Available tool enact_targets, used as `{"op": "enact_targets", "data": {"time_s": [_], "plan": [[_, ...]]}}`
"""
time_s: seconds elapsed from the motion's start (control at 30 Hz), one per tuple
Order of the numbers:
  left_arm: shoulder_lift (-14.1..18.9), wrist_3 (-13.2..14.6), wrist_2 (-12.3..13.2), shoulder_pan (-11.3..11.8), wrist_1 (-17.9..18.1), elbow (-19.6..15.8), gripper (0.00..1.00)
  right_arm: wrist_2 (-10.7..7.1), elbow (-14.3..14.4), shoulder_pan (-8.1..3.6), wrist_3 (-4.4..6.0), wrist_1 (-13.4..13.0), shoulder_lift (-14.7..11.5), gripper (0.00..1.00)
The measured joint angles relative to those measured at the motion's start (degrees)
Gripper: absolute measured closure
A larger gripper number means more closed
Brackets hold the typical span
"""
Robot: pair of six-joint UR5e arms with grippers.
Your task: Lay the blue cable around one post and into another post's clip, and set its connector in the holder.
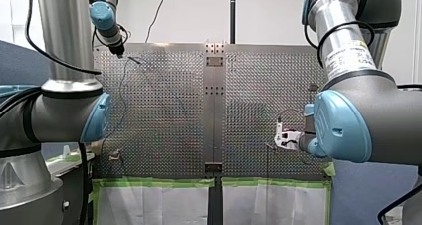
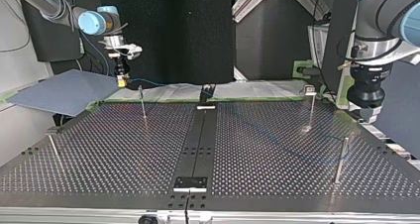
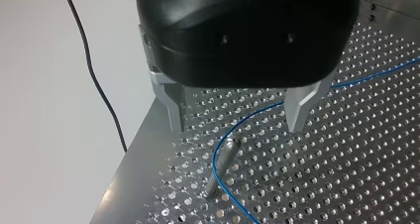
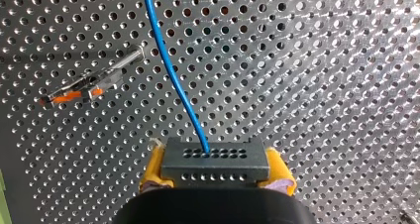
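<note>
My right gripper (image 4: 216, 173) is shut on the dark grey connector (image 4: 215, 157), which sits between its yellow pads (image 4: 151, 172). The blue cable (image 4: 173, 75) runs out of the connector over the perforated table, past a clip post (image 4: 81, 90) with an orange mark. In the top view this gripper (image 2: 121, 80) hangs at the table's far left edge. My left gripper (image 3: 236, 120) is open, its metal fingers (image 3: 171, 110) astride the cable (image 3: 257, 112) just above a plain post (image 3: 220, 167) that the cable curves around. A black holder (image 2: 207, 92) stands at the table's far middle.
Thin posts stand on the table (image 2: 142, 102) (image 2: 311, 107) (image 2: 54, 149) (image 2: 341, 159). A black strip (image 2: 198, 135) runs down the middle to a second bracket (image 2: 190, 183). A grey-blue board (image 2: 64, 92) lies off the far left corner. Green tape (image 1: 154, 182) lines the table's far edge.
</note>
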Motion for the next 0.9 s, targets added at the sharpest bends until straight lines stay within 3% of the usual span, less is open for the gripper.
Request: {"op": "enact_targets", "data": {"time_s": [0.57,0.9], "plan": [[0.0,0.0,0.1,0.0,0.2,-0.2,0.0,-0.01,0.0,0.0,-0.08,0.2,0.0,1.0],[0.5,1.5,4.2,-1.3,4.4,-4.1,0.0,0.1,0.0,0.58,-0.18,1.2,0.0,1.0]]}}
